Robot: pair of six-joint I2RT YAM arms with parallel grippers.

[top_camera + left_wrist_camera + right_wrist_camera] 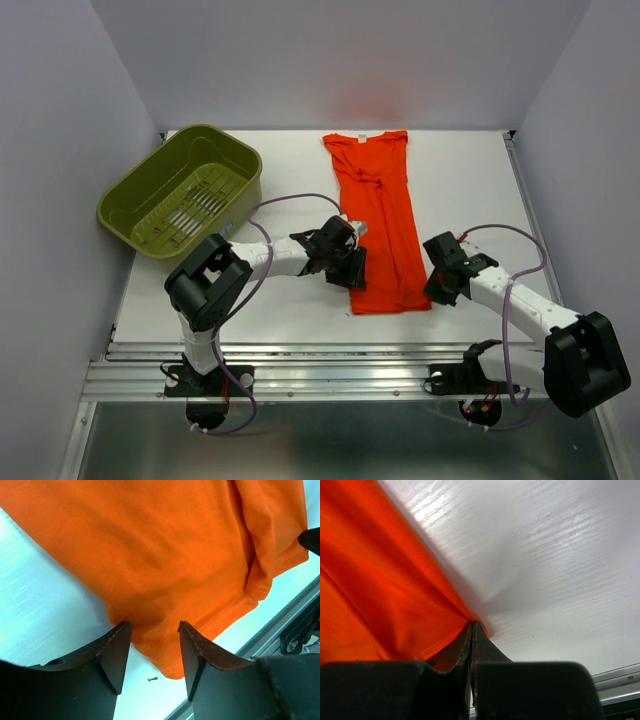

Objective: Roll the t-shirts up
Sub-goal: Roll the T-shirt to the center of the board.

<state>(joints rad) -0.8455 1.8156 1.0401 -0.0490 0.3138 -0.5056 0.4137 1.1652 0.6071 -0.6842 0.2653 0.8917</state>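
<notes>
From above, the t-shirt (380,215) lies as a long folded strip on the table (470,180), not yet rolled (nothing wound so far). Left wrist: the left tool (155,627) gapes astride the near hem. Right wrist: the right tool (471,625) is pinched closed on the hem's corner.

White matte table top (470,190), fine linear grain resolved in the wrist views (560,580), soft glare spread across it. Table is enclosed on three sides by plain pale grey-lilac panels: back wall (340,60), left wall (50,200), right wall (590,150). A faint reddish tint is noted low on the back wall. The near edge of the table is finished with a ribbed silver aluminium rail (330,375), run across the full width; it is also caught at the lower right of both wrist views (620,677). Below the rail a dull grey floor (330,450) is seen, slightly blurred. Lighting is even and diffuse, from above; shadows on the table are kept soft and short.
</notes>
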